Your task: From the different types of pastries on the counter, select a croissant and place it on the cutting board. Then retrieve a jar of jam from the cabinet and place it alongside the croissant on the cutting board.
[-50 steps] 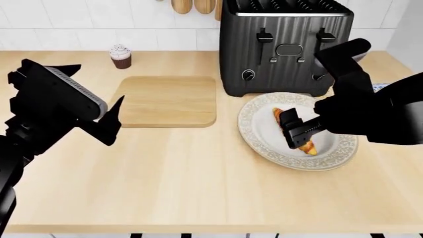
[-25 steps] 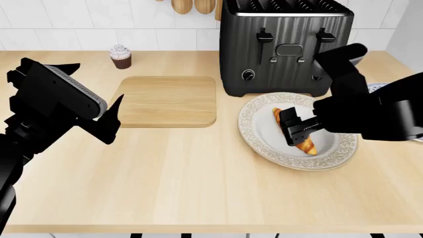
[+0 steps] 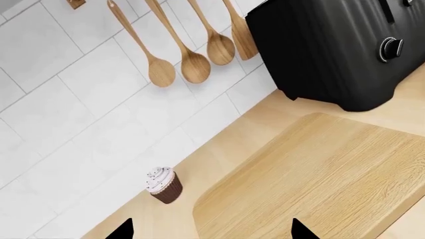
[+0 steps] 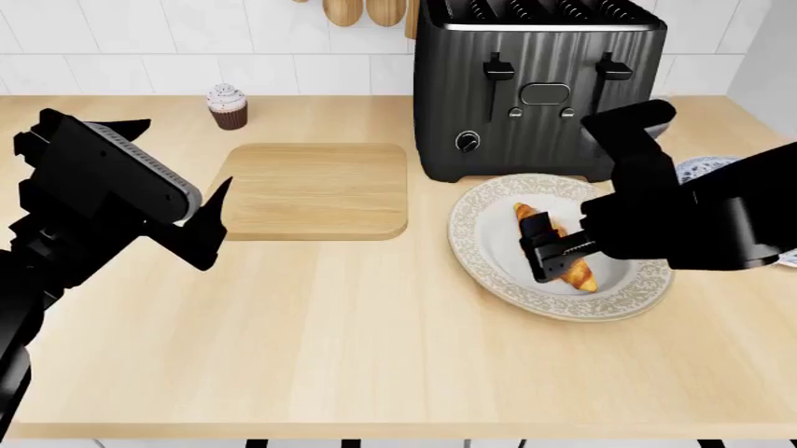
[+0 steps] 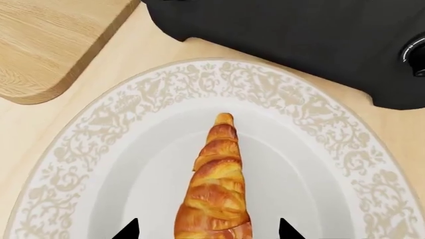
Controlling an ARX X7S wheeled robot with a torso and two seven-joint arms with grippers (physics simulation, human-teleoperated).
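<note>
The golden croissant (image 4: 576, 273) lies on a round white patterned plate (image 4: 492, 245) in front of the toaster. My right gripper (image 4: 555, 250) is open, low over the croissant's middle. In the right wrist view the croissant (image 5: 218, 181) runs between the two fingertips (image 5: 127, 230), with a gap on each side. The cutting board (image 4: 315, 189) lies bare, left of the plate; it also shows in the left wrist view (image 3: 319, 174). My left gripper (image 4: 205, 229) is open and empty, above the counter (image 4: 312, 345) left of the board. The cupcake (image 4: 227, 105) stands at the back. The jam jar is out of view.
A black toaster (image 4: 536, 84) stands right behind the plate, close to my right arm. Wooden spoons (image 3: 192, 55) hang on the tiled wall. A second patterned plate edge (image 4: 707, 168) shows behind my right arm.
My right gripper has shifted slightly left and lower over the croissant. The left arm has not moved.
</note>
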